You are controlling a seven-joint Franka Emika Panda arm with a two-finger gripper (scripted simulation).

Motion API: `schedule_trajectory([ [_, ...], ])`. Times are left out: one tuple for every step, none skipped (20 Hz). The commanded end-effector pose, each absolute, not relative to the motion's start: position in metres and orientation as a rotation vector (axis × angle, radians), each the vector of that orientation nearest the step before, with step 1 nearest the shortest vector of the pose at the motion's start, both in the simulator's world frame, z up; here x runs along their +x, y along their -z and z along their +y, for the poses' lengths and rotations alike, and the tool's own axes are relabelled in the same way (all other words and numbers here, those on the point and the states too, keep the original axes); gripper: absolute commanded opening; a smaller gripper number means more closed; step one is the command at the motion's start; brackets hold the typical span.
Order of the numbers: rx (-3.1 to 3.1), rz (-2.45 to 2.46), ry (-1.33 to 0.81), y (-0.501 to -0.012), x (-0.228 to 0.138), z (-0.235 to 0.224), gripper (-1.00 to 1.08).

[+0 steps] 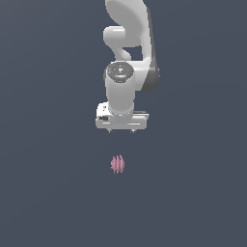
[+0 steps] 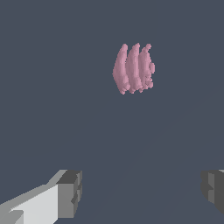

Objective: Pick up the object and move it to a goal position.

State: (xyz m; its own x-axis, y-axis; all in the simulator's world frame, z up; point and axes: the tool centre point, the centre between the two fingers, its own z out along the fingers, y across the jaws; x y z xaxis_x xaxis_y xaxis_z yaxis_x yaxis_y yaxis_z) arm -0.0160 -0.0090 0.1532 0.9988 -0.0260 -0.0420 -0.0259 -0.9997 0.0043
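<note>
The object is a tiny pink ridged lump of thin parallel slices point(image 1: 117, 164), lying on the dark grey floor in the exterior view, below the arm's hand in the picture. It also shows in the wrist view point(image 2: 134, 68), apart from the fingers. My white gripper point(image 1: 121, 131) hangs under the white arm with only short fingertip stubs showing. In the wrist view the gripper point(image 2: 142, 192) is open and empty, with one finger point(image 2: 70, 193) and the other finger point(image 2: 213, 187) wide apart. The gripper does not touch the object.
The white Panda arm point(image 1: 126, 58) reaches in from the top of the exterior view. The dark grey floor point(image 1: 48, 193) fills the rest of both views.
</note>
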Motion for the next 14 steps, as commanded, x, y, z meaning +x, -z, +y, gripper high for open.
schedule_trajectory([
  [3.137,-0.041,0.066,-0.153,-0.016,-0.009,1.0],
  [3.137,-0.039,0.066,-0.153,-0.016,-0.009,1.0],
  [3.137,-0.033,0.065,-0.154,-0.016,-0.007,1.0],
  [3.137,-0.023,0.064,-0.155,-0.016,-0.006,1.0],
  [3.137,-0.009,0.062,-0.156,-0.016,-0.003,1.0],
  [3.138,0.008,0.06,-0.158,-0.015,0.0,1.0],
  [3.138,0.028,0.058,-0.16,-0.015,0.004,1.0],
  [3.138,0.044,0.056,-0.161,-0.015,0.007,1.0],
  [3.138,0.056,0.054,-0.162,-0.014,0.009,1.0],
  [3.138,0.064,0.053,-0.163,-0.014,0.011,1.0],
  [3.137,0.067,0.053,-0.163,-0.014,0.012,1.0],
  [3.137,0.067,0.053,-0.163,-0.014,0.012,1.0],
  [3.138,0.064,0.053,-0.163,-0.014,0.011,1.0],
  [3.138,0.062,0.054,-0.163,-0.015,0.011,1.0],
])
